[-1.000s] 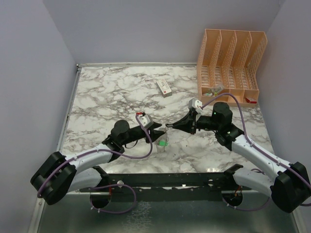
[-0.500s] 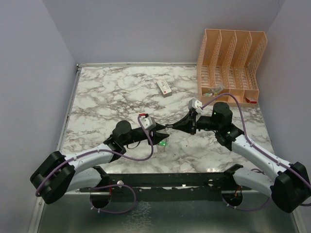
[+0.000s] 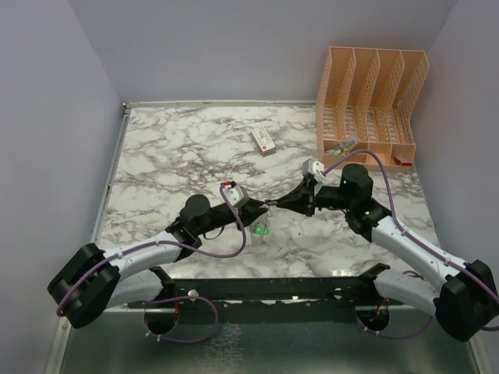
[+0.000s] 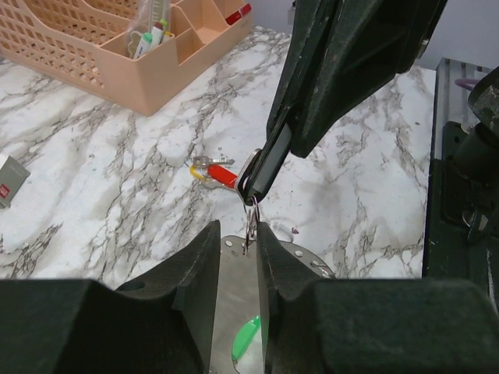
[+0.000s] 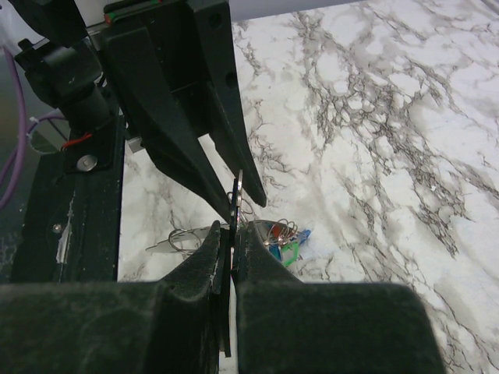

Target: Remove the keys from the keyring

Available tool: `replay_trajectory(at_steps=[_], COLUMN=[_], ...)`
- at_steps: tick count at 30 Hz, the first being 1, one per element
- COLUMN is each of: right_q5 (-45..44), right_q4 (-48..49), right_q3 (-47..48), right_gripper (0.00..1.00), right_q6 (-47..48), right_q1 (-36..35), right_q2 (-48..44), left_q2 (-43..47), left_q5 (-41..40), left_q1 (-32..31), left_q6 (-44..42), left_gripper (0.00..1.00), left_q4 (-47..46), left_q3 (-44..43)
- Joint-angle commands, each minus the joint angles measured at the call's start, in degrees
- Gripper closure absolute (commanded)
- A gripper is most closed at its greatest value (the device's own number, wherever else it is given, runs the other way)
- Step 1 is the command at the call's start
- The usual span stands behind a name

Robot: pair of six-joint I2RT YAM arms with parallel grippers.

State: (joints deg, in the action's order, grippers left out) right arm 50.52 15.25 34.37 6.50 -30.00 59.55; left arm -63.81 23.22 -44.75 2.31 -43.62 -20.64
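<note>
The counter point(image 3: 171, 156) is white marble-patterned with grey veins; at its far right corner stands a peach plastic organiser point(image 3: 373, 101) with four upright slots and perforated walls. Just left of the organiser lies a small white rectangular box point(image 3: 263, 141) with a red mark; its print is too small to read.

Both arms, white-cased with black joints and purple cables, reach forward and inward, and their tips meet at mid-counter, nearer than the organiser and to its left. The right end effector point(image 5: 234, 234) is pressed together on the keyring point(image 5: 238, 195), a thin grey metal band seen edge-on and held upright above the counter. The left end effector point(image 4: 239, 234) faces it tip to tip; its black fingers point(image 4: 199, 265) stand a narrow gap apart, with a small wire ring point(image 4: 251, 222) hanging edge-on between them; whether either finger touches it I cannot tell.

The keys point(image 5: 284, 238) are tiny, with glossy plastic heads; a red, green and blue cluster hangs under the meeting tips. A green key point(image 4: 248, 347) shows below the left fingers; a red key point(image 4: 221, 175) hangs on the organiser's side of the tips.
</note>
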Motion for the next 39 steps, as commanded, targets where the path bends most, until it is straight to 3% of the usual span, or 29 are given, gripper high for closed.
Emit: replay_trajectory(at_steps=[1,10,19,30,39], right_q5=[1.57,-0.13,-9.38,-8.51,-8.31], right_q4=[0.66,0.96,2.47,3.98,3.4], right_q3=[1.44,0.92,-0.44,-0.56,0.26], right_gripper=[0.99,0.99,0.99,0.99,0.99], right_q6=[0.44,0.29,-1.65,-0.92,1.08], right_q1=[-0.32,-0.33,-0.35,-0.32,-2.48], right_q2=[-0.77,-1.55,-2.57,1.32,4.19], left_q2=[-1.52,0.42,4.24,10.02,6.85], left_q5=[0.6,0.18,-2.7,-4.7,-2.03], left_q1=[-0.27,-0.32,-0.33,-0.34,-0.31], left_q6=[-0.88,-1.37,-1.04,0.57,2.49], left_gripper=[0.77,1.0,1.0,1.0,1.0], left_q4=[-0.07,0.34,0.81,0.22,-4.77], left_q3=[-0.38,0.38,2.74,2.98,2.05])
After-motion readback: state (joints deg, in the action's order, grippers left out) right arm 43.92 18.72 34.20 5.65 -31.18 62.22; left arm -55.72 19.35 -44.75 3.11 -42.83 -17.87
